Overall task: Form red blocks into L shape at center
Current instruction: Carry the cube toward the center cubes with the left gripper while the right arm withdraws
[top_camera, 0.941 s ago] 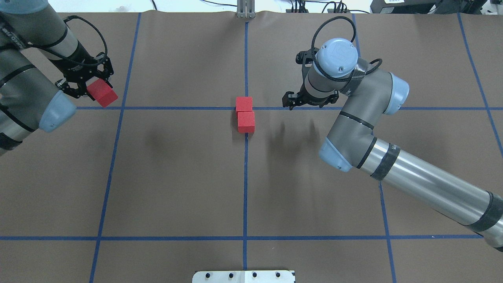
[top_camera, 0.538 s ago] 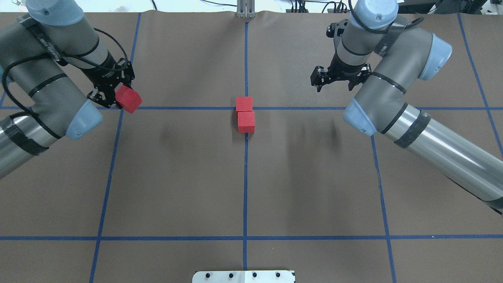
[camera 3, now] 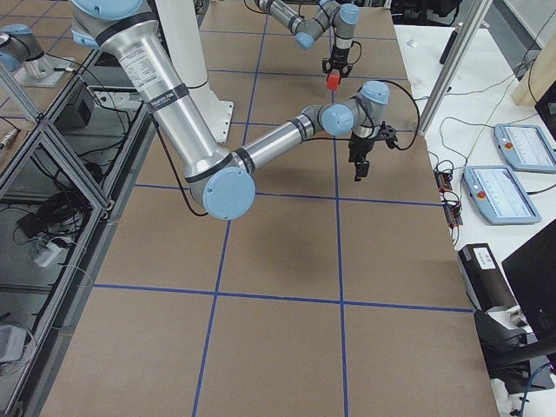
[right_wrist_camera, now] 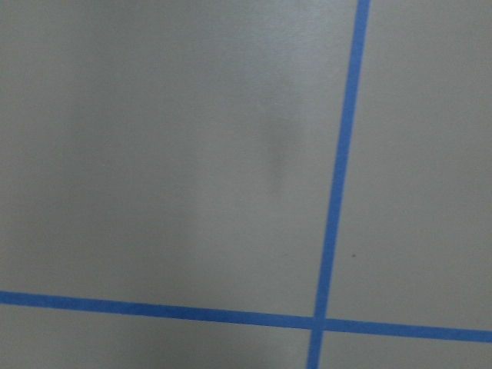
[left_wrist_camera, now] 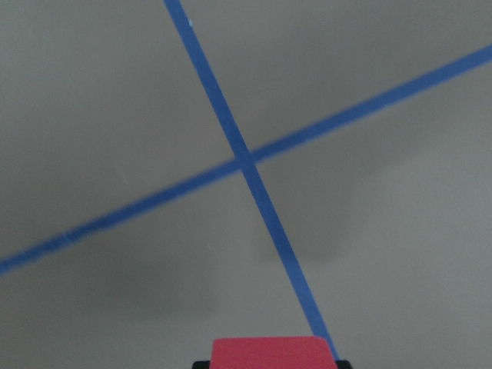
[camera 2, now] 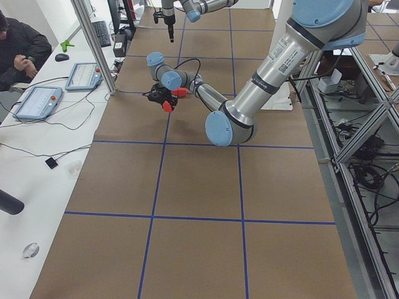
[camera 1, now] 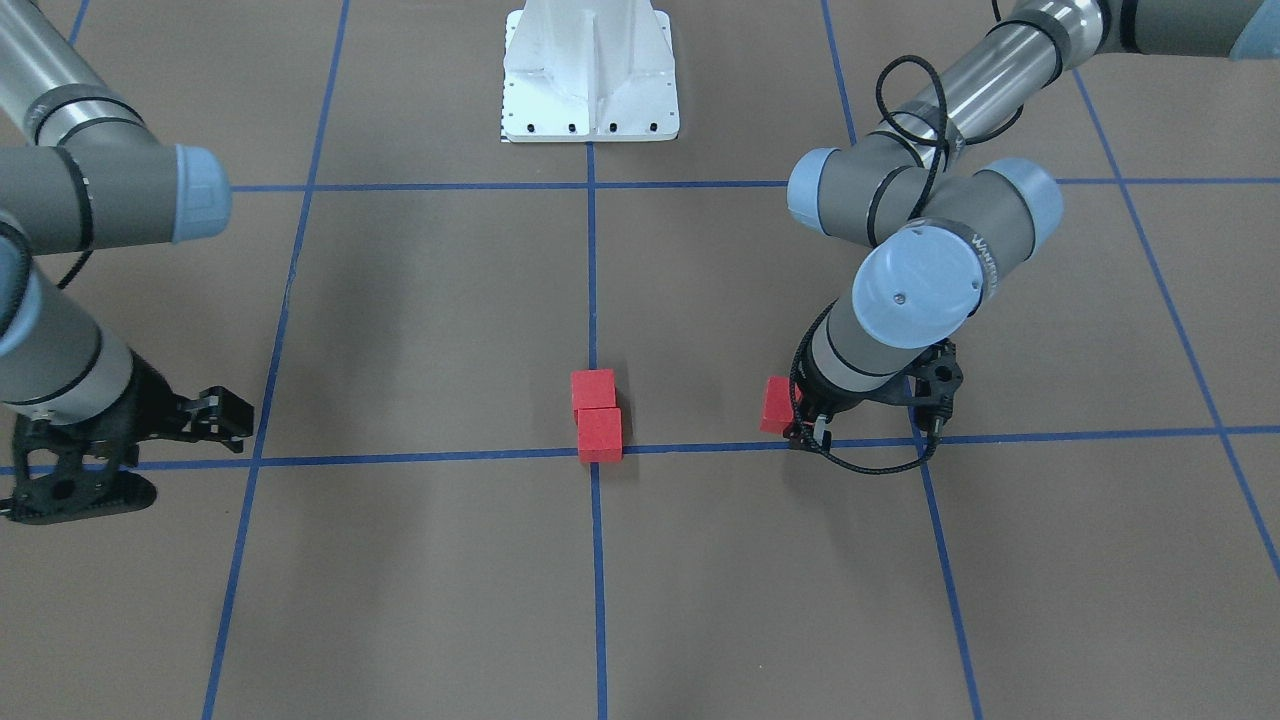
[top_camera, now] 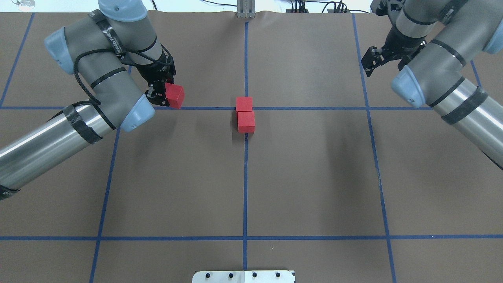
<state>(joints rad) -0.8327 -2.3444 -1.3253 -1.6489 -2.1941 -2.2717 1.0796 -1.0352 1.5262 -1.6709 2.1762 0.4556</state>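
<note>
Two red blocks (top_camera: 244, 104) (top_camera: 246, 121) sit touching in a short line on the center crossing, which lies mostly hidden beneath them; the front view shows the same pair (camera 1: 593, 388) (camera 1: 599, 434). My left gripper (top_camera: 167, 94) is shut on the third red block (top_camera: 174, 95), held above the tape line well left of the pair. That block shows beside the left wrist (camera 1: 777, 404) and at the bottom edge of the left wrist view (left_wrist_camera: 269, 352). My right gripper (camera 1: 150, 455) stands open and empty, far off to the right of the pair (top_camera: 384, 63).
The robot's white base plate (camera 1: 590, 80) stands at the near edge of the brown gridded surface. The left arm's elbow (top_camera: 133, 114) hangs low, left of the pair. In the left side view a person sits at a white side table (camera 2: 37, 81) with tablets.
My left arm has carried the red block to the right, toward the pair at the center. My right arm has swung away to the far right. The two resting blocks have not moved.
</note>
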